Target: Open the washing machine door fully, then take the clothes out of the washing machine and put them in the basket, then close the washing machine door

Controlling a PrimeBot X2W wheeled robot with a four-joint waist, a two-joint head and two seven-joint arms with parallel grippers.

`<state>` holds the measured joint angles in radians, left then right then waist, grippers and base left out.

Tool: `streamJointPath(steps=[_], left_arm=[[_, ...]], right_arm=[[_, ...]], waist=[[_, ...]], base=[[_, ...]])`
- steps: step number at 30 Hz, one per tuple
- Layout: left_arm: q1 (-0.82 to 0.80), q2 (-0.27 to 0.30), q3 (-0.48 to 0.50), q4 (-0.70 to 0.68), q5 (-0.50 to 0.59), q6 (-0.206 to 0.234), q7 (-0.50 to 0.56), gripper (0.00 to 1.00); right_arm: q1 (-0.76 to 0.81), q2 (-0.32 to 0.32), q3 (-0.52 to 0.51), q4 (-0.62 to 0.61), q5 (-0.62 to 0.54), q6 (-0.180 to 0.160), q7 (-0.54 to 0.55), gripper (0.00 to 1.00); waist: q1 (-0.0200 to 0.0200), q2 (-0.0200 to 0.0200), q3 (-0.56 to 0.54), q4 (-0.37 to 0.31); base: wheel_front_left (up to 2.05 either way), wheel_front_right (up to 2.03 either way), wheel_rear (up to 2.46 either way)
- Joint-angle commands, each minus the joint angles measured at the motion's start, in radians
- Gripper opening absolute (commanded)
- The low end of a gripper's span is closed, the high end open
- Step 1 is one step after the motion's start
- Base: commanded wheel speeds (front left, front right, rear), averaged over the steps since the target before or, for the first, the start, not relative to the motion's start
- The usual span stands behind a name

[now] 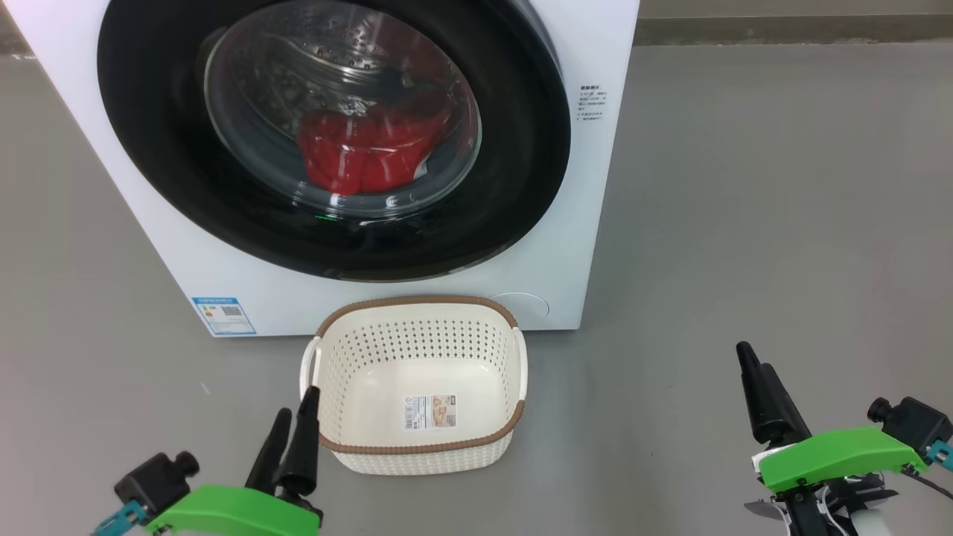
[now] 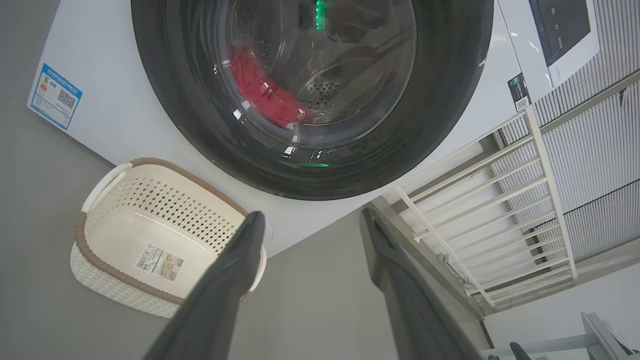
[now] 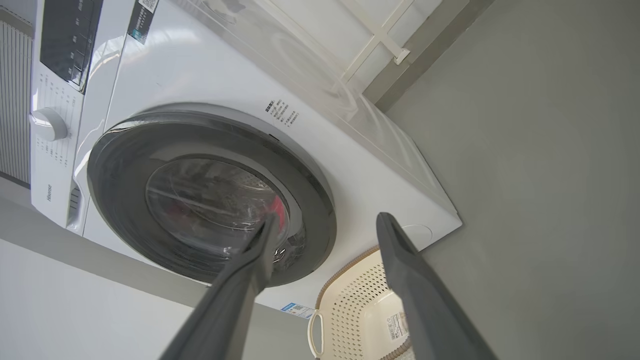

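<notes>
The smooth grey floor [image 1: 744,223] runs back to a wall base at the top right of the head view. In the left wrist view, a white slatted rack [image 2: 475,200] stands at right, beside the machine.

Count one big white boxy front-loading washing machine [image 1: 566,246], upper left to centre, and one round glossy black door [image 1: 149,149] closed on its front. Behind the clear glass, one bundle of bright red fabric clothes [image 1: 365,152] lies low in the steel drum [image 1: 327,52]. One cream perforated plastic basket [image 1: 417,301] with a brown woven rim stands on the floor at lower centre, just in front of the machine.

You have two grippers. The left gripper [image 1: 298,406] sits lower left, fingers pointing up beside the basket. The right gripper [image 3: 328,220] sits lower right in the head view, well apart from the basket. Both are released, fingers spread, grasping nothing.
</notes>
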<state>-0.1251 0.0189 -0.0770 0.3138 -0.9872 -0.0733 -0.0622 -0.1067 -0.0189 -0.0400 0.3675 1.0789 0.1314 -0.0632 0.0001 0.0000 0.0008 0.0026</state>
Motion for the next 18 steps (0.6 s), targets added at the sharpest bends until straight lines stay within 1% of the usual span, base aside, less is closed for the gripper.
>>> streamJointPath(steps=[1,11,18], left_arm=[[-0.051,0.016,0.006,-0.028,0.046,0.014,-0.014,1.00],[-0.082,0.019,-0.021,-0.004,0.208,0.053,-0.047,1.00],[-0.099,0.020,-0.032,0.007,0.269,0.075,-0.067,1.00]], right_arm=[[-0.053,-0.012,0.018,-0.028,-0.045,0.000,-0.015,1.00],[-0.079,-0.015,0.020,-0.018,-0.197,0.000,-0.047,1.00],[-0.096,-0.017,0.022,-0.008,-0.279,0.000,-0.068,1.00]], waist=[[-0.0001,0.0000,-0.001,0.000],[-0.0001,0.0000,-0.006,0.001],[-0.0001,0.0000,-0.009,0.003]], base=[[0.00,0.00,0.00],[0.00,0.00,0.00],[0.00,0.00,0.00]])
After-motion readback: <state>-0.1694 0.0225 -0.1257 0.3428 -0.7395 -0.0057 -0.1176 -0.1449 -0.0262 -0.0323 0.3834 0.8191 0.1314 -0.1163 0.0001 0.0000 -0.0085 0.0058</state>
